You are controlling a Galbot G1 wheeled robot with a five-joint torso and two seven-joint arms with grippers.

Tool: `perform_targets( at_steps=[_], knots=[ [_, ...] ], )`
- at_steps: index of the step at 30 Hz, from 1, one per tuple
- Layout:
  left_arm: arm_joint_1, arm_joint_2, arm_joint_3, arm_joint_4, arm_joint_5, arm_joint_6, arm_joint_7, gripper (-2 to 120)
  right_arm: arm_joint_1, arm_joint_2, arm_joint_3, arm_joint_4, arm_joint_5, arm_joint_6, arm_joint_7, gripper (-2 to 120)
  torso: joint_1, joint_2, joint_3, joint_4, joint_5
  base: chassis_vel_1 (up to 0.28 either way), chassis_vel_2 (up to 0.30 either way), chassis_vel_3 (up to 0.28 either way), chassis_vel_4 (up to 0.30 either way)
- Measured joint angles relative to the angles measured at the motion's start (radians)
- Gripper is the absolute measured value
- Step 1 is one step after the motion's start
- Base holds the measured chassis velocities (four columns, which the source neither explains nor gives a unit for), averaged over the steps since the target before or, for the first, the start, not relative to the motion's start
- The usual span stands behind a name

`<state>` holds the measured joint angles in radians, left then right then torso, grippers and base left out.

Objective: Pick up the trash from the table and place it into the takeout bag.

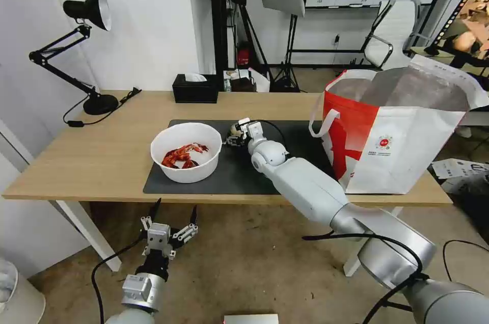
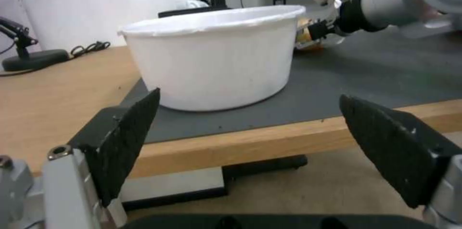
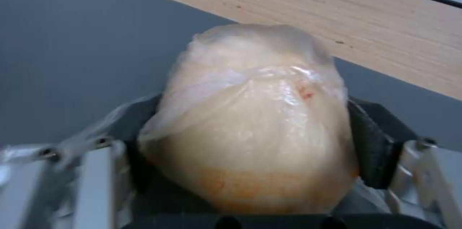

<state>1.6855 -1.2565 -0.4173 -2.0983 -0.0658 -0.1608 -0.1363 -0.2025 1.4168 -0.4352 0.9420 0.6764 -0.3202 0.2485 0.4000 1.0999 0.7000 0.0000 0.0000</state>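
The right gripper (image 1: 237,133) is closing on the small bag (image 3: 252,120), a clear film around a beige lump stained orange, with a black finger at each side of it. The gripper sits low over the grey mat (image 1: 239,173), at the mat's far middle, just right of the bowl (image 1: 186,152); whether the bag touches the mat cannot be told. The right arm reaches across the mat from the near right.

The bowl is white and round, with red shells (image 1: 183,155) inside, and stands on the mat's left half. The takeout bag (image 1: 392,135) stands open at the right end of the table (image 1: 97,156), its foil lining showing, well apart from the gripper.

The left gripper (image 1: 173,214) is released, its fingers (image 2: 126,138) spread wide, and hangs just off the table's near edge, in front of the bowl. A black tissue box (image 1: 195,88) and a desk lamp (image 1: 81,49) sit along the far edge.
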Motion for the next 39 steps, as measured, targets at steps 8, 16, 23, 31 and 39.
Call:
perform_targets(
  at_steps=[8,16,23,31,39],
  knots=[
    [-0.002,0.001,0.0,0.005,-0.001,-0.004,0.0,100,-0.008,-0.024,-0.006,0.047,0.036,-0.017,0.031,48,0.0,0.0,0.0,0.0,0.0,0.0,0.0,0.0,0.0],
    [-0.006,0.001,0.008,0.005,-0.002,-0.005,0.0,100,-0.042,-0.125,0.001,0.225,0.099,-0.015,0.084,19,0.0,0.0,0.0,0.0,0.0001,0.0,0.0,0.0,0.0],
    [0.002,0.006,0.002,-0.02,-0.006,-0.005,-0.001,100,-0.149,-0.311,0.112,0.605,0.068,0.123,0.127,8,0.0,0.0,0.0,-0.0002,0.0003,0.0,0.0,0.0,0.0],
    [0.01,0.004,0.005,-0.034,-0.005,-0.004,-0.002,100,-0.204,-0.514,0.265,0.9,-0.004,0.147,0.238,8,0.0,0.0,0.0,0.0,0.0002,0.0,0.0,0.0,0.0],
    [0.012,0.0,0.016,-0.035,0.001,-0.002,-0.002,100,-0.25,-0.7,0.413,1.025,-0.044,-0.015,0.489,7,0.0,0.0,0.0,-0.0003,0.0002,0.0,0.0,0.0,0.0]
  ],
)
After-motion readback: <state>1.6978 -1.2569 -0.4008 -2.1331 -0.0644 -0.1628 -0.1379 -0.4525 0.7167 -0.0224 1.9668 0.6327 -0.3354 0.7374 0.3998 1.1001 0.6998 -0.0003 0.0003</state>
